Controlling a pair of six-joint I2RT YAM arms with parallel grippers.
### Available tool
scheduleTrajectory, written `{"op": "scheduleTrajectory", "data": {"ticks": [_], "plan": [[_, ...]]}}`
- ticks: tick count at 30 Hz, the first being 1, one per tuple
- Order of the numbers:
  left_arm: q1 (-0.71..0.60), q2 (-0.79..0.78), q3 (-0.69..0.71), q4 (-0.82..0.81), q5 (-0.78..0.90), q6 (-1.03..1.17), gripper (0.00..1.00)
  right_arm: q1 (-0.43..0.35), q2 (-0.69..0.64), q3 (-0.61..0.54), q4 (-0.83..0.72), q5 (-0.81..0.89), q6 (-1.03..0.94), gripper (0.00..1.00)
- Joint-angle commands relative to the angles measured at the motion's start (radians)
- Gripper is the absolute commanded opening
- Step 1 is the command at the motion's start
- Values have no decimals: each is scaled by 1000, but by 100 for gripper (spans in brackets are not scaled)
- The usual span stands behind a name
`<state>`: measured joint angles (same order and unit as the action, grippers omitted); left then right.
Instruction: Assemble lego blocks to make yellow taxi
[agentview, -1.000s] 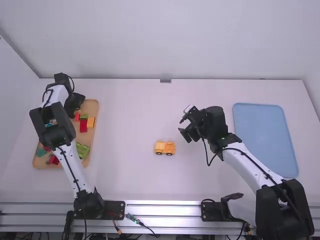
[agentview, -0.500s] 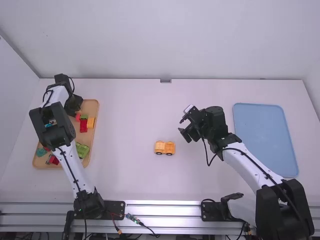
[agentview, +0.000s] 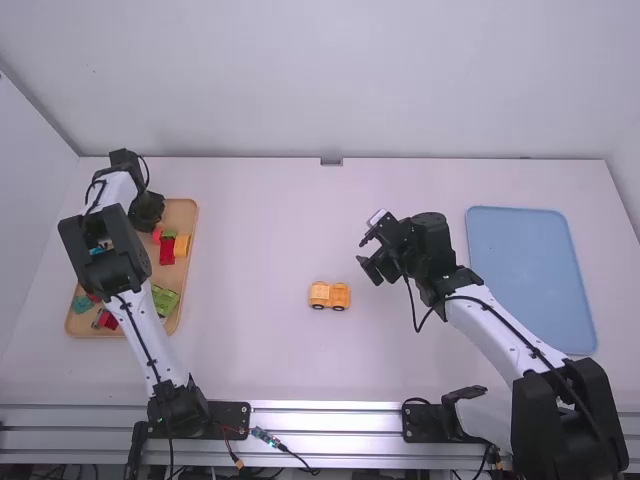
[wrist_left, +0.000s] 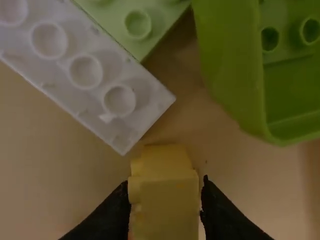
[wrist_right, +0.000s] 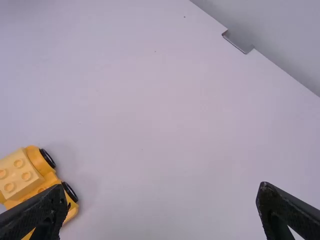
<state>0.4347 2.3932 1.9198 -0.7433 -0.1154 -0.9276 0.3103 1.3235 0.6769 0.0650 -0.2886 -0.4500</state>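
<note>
Pinching a yellow brick (wrist_left: 165, 210) with the left gripper (agentview: 148, 212), over the far end of the wooden tray (agentview: 187, 212). In the left wrist view, just beside that brick, near a long white brick (wrist_left: 85, 70), a pale green brick (wrist_left: 137, 22) and a bright green hollow piece (wrist_left: 230, 65). In the high view, also inside the wooden tray: among red (agentview: 167, 250), orange-yellow (agentview: 182, 245) and teal bricks (agentview: 82, 304), with a green piece (agentview: 165, 298) toward the near end. Well apart from the wooden tray, to its right: standing on the white table (agentview: 260, 350) as a small yellow taxi (agentview: 329, 295), and in the right wrist view told more closely by round studs and black wheels. Farther right of the wooden tray, past the taxi: spread wide at the right gripper (agentview: 364, 256). Farthest right of the wooden tray: lying flat as a blue tray (agentview: 530, 270).
</note>
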Motion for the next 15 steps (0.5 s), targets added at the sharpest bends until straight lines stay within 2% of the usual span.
{"op": "scheduleTrajectory", "data": {"ticks": [1, 2, 3, 10, 15], "plan": [[-3, 10, -10, -7, 24, -6, 26, -1, -21, 31, 1, -2, 4, 99], [-3, 10, -10, -7, 24, -7, 17, -3, -21, 31, 1, -1, 3, 99], [-3, 10, -10, -7, 25, -8, 15, -3, -21, 31, 1, -1, 3, 99], [-3, 10, -10, -9, 30, -6, 19, -3, -21, 31, 2, -1, 4, 99], [-3, 10, -5, -5, 97, 93, 11, -1, -21, 31, 6, -2, 4, 99]]}}
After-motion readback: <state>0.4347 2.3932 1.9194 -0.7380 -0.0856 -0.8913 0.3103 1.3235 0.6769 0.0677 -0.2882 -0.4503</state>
